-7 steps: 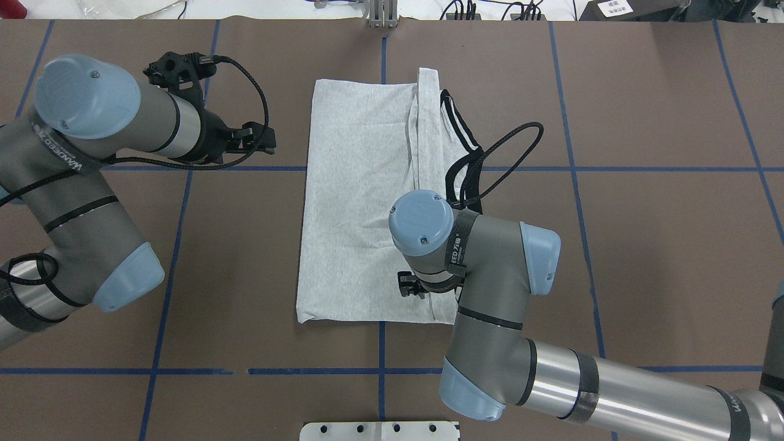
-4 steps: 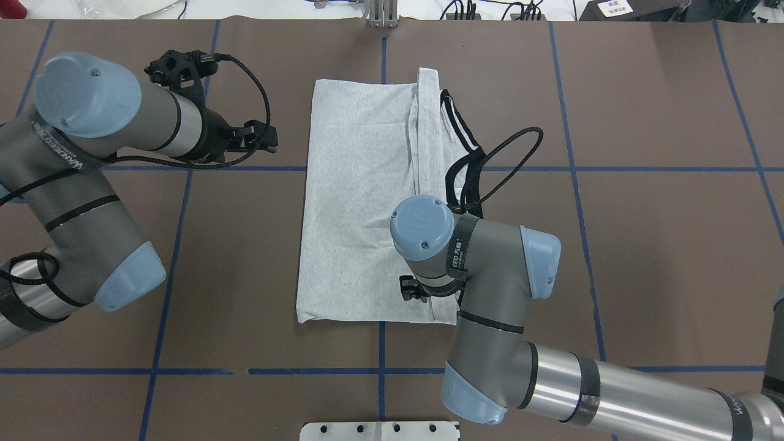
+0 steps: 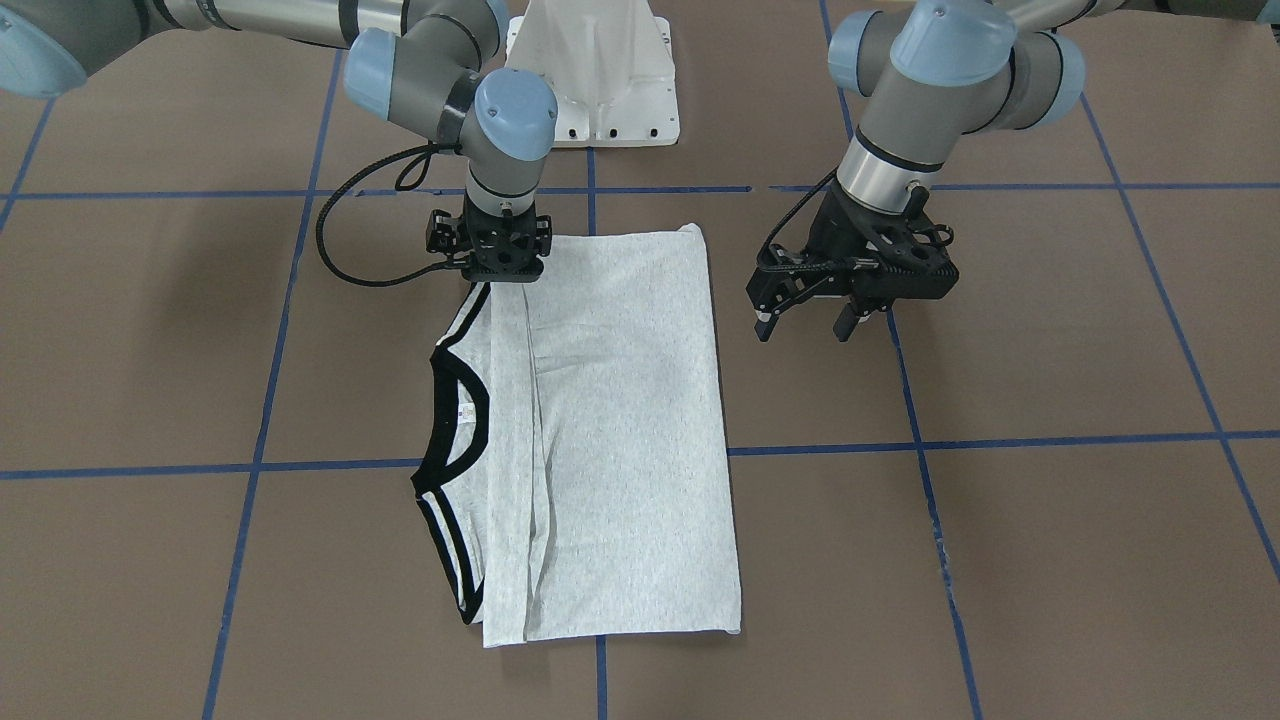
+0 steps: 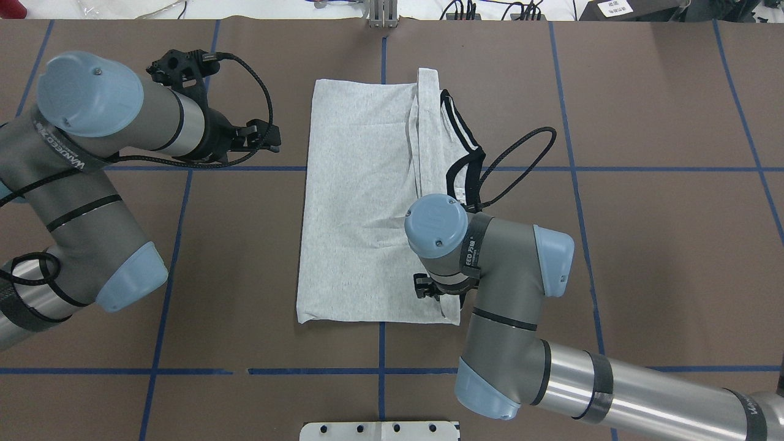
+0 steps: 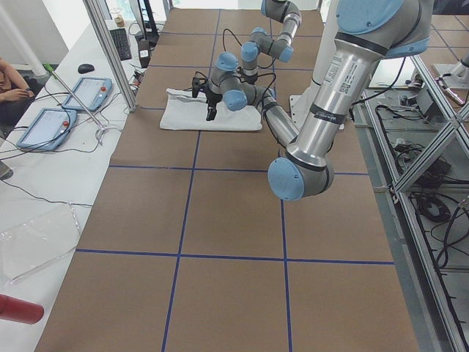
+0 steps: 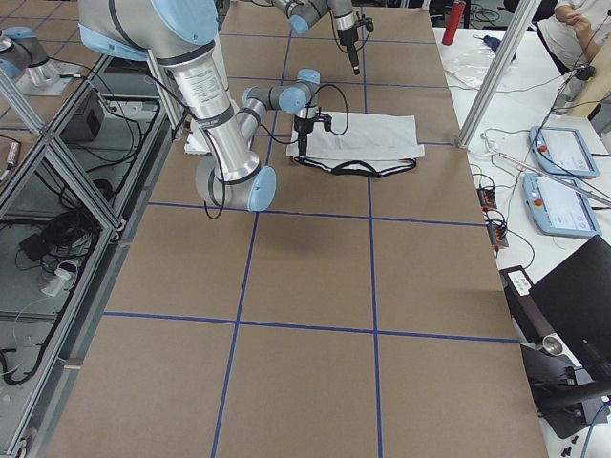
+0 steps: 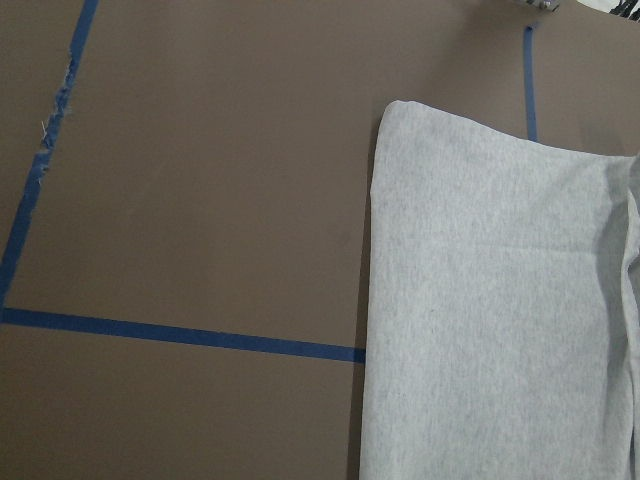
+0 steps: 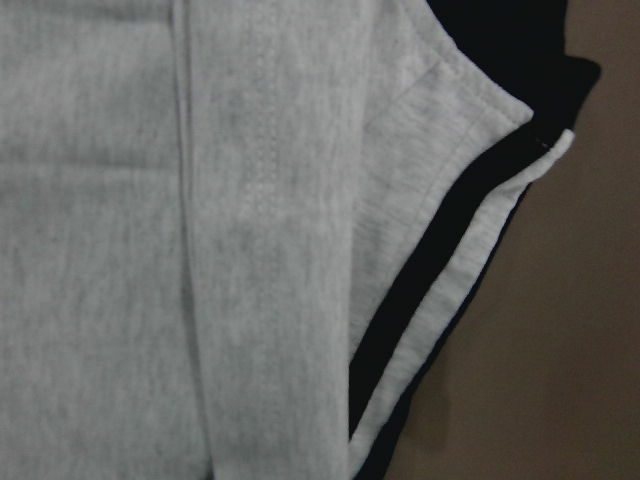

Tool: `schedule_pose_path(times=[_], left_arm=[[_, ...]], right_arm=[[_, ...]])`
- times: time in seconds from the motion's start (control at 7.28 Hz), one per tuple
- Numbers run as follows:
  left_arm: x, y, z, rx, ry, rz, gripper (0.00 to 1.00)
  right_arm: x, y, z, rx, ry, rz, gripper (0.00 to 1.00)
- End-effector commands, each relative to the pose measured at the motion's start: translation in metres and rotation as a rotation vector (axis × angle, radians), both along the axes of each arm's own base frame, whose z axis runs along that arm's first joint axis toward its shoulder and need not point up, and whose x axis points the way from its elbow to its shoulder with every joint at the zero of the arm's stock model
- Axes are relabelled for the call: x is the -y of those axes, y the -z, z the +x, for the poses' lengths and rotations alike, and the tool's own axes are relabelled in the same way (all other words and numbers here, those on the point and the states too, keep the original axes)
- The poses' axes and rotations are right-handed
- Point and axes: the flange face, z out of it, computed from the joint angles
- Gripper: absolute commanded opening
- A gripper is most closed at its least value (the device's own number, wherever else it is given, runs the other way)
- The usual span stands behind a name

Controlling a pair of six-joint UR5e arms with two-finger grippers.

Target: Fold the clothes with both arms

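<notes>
Heather-grey T-shirt [image 3: 620, 420] is laid flat mid-bench [image 3: 1000, 500], folded into 1 long rectangle with the plain side up. Black collar [image 3: 478, 420] and black double stripe [image 3: 447, 545] are exposed along the edge on the robot's right. 1 small white label [image 3: 463, 412] is noted inside the collar; its writing is too small to be read. Right hand [image 3: 495, 275] is held at the shirt corner nearest the robot; whether it grips cannot be told. Left hand [image 3: 803, 322] is held beside the shirt over bare bench, fingers spread, nothing held.
</notes>
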Motion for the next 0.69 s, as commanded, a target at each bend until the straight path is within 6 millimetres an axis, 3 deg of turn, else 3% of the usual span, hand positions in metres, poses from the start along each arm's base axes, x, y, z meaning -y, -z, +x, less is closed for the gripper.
schedule_pose_path(times=[0.0,0.27,0.55], left_arm=[[-0.001,0.002,-0.001,-0.011,0.010,-0.014,1.00],[-0.004,0.004,0.002,-0.021,-0.004,-0.024,1.00],[-0.005,0.007,0.002,-0.026,-0.007,-0.024,1.00]], right_arm=[[0.004,-0.028,0.051,0.000,0.006,0.019,1.00],[0.007,-0.068,0.090,-0.042,0.001,0.022,1.00],[0.028,-0.037,0.104,0.015,-0.004,0.061,1.00]])
